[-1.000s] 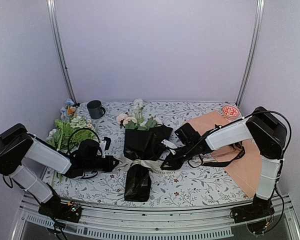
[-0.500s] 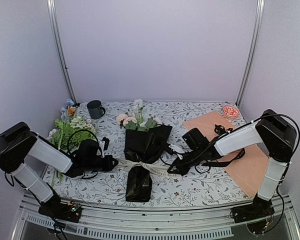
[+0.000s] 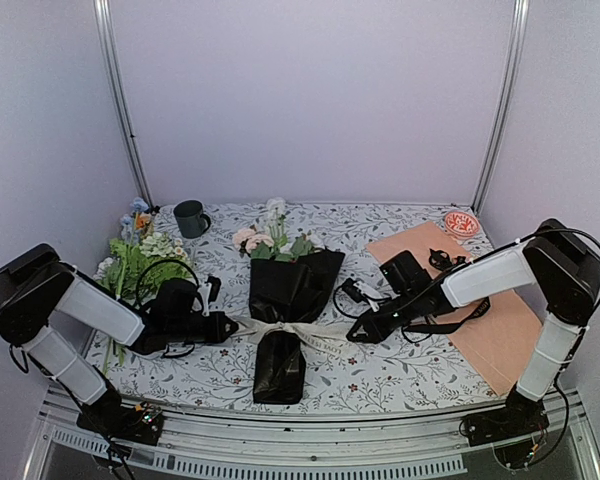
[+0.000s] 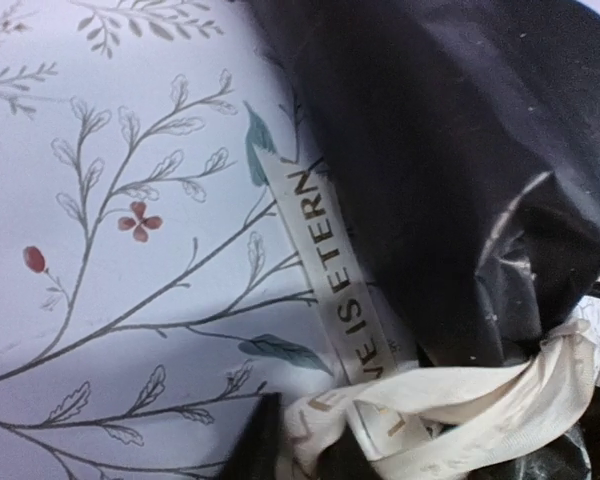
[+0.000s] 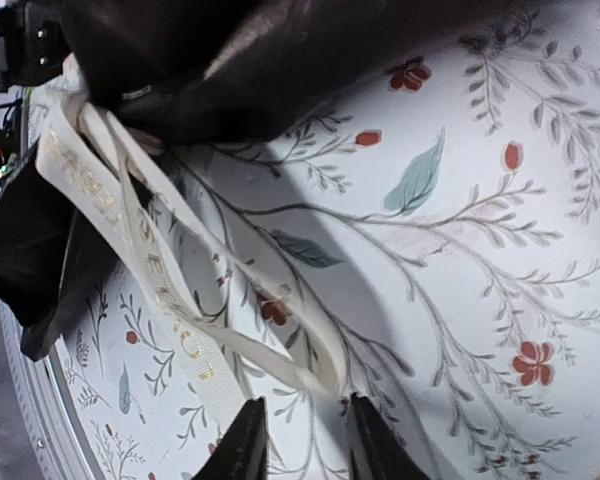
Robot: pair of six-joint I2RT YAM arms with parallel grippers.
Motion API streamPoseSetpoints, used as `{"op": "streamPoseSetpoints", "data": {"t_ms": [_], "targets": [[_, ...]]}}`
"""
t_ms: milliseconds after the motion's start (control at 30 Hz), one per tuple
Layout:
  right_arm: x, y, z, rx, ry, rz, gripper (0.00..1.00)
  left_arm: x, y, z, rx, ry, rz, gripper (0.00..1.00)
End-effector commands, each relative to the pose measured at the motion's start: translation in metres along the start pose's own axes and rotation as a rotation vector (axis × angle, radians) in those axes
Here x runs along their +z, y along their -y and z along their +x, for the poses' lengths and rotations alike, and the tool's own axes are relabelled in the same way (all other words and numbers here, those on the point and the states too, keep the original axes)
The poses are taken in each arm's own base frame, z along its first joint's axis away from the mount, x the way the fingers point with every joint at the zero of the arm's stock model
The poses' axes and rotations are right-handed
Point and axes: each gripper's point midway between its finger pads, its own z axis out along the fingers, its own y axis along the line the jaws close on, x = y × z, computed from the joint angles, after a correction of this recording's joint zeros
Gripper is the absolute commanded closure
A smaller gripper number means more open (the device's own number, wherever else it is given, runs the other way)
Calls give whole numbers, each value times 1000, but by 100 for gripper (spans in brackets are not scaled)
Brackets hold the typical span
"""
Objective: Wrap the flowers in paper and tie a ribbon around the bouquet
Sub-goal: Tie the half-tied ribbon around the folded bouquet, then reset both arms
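The left gripper (image 3: 226, 325) was opening slightly at the ribbon (image 4: 332, 290) beside the bouquet (image 3: 285, 285). The right gripper (image 5: 305, 430) stood slightly open at the ribbon's loop.

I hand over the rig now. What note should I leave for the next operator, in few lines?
Left gripper: opening slightly, at the ribbon's left end; grip unclear.
Right gripper: fingers slightly apart, the ribbon's right end just ahead of them, not pinched.
Bouquet lies in the middle, flowers wrapped in black paper, ribbon knotted round its waist.
To do: probably pull tight, then release.
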Motion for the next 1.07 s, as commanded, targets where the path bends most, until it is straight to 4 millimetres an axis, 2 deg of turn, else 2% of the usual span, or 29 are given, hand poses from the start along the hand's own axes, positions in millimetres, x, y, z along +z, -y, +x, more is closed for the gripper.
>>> {"op": "streamPoseSetpoints", "data": {"t_ms": [0,100,133,167,200,333,433,500,567,667,767,1033], "targets": [[-38,12,-25,59,103,11,53,-11,-6,-7,18,30,-32,50],[-78,26,-53,99,258,24,9,-26,-2,-27,56,108,-61,20],[-94,31,-61,127,316,36,2,-33,0,-35,74,139,-69,12],[-115,36,-73,141,391,53,1,-41,3,-44,90,175,-80,3],[-132,42,-79,154,448,75,1,-52,8,-57,107,224,-82,1],[-203,79,-92,257,675,207,1,-87,4,-97,161,377,-196,1],[-249,112,-84,357,799,343,1,-110,-15,-126,164,451,-351,1],[-278,137,-72,429,872,471,1,-118,-29,-143,160,473,-428,1],[-298,157,-55,499,927,588,1,-122,-50,-155,122,471,-500,1],[-316,171,-37,559,974,706,1,-131,-87,-169,35,463,-627,1],[-321,174,-28,554,986,767,1,-144,-114,-176,0,498,-749,1],[-325,173,-17,529,1037,754,1,-172,-139,-177,8,574,-937,1]]}}
